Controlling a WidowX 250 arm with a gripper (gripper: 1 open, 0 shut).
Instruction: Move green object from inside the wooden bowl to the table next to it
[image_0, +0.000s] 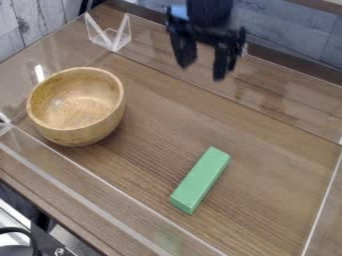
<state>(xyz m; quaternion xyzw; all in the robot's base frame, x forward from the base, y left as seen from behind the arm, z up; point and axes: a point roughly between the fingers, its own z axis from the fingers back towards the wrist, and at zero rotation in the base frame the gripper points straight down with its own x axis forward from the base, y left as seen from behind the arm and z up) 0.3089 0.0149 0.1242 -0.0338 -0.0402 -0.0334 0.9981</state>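
The green object (201, 180), a flat bright-green block, lies on the table (267, 120) to the right of and nearer than the wooden bowl (76, 105). The bowl is round, light tan and has nothing in it. My gripper (203, 62) hangs high near the top of the view, well above and behind the block, with its dark fingers (222, 62) spread open and nothing between them.
A low clear acrylic wall (80, 200) runs around the table's edge. A clear folded stand (107, 35) sits at the far left corner.
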